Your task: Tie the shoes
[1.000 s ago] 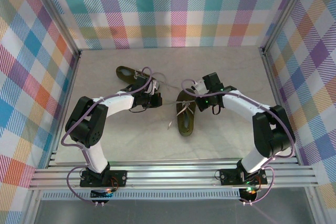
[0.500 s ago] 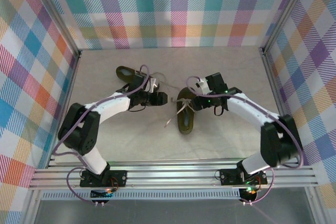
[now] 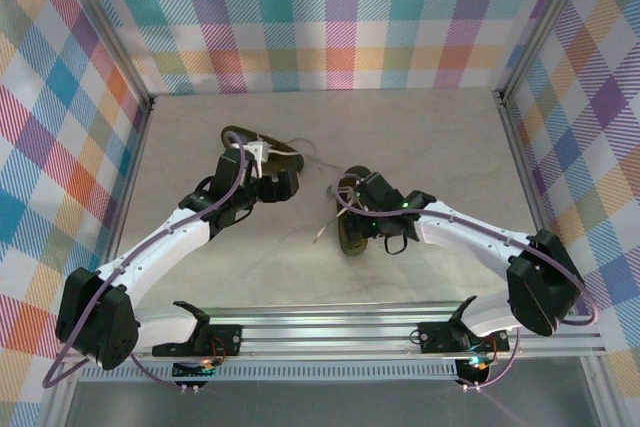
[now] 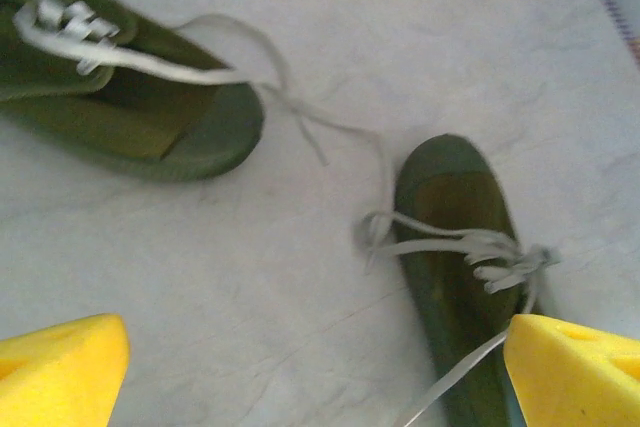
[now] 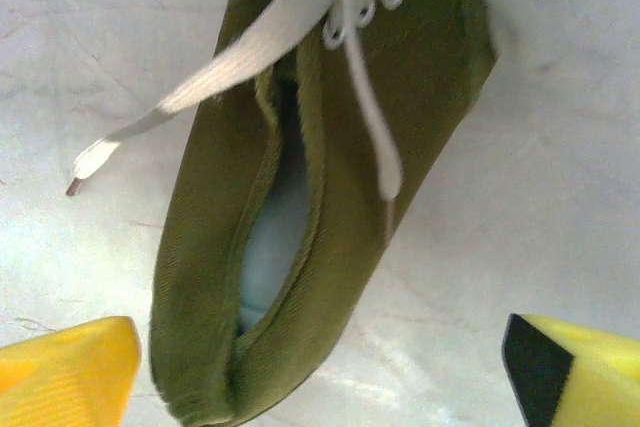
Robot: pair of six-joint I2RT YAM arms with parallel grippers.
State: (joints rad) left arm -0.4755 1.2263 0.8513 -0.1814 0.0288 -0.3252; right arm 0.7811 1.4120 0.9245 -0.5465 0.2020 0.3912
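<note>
Left hand [image 4: 320, 377] gapes wide and empty above the table [image 4: 200, 277], near both olive shoes [image 4: 455, 247]. Right hand [image 5: 320, 377], equally wide and empty, hovers over the centre shoe [image 5: 330, 177]; its cream laces [image 5: 250, 47] trail loose.

Near shoe [image 5: 420, 97] toe cut by top edge; far shoe [image 3: 236, 137] partly hidden under left arm [image 3: 160, 242].

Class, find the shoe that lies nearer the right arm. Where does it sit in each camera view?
Top external: shoe near the centre.
Left wrist: right side, lower half.
Right wrist: middle, running top to bottom.
Shared landmark: its loose cream lace trailing on the table.
</note>
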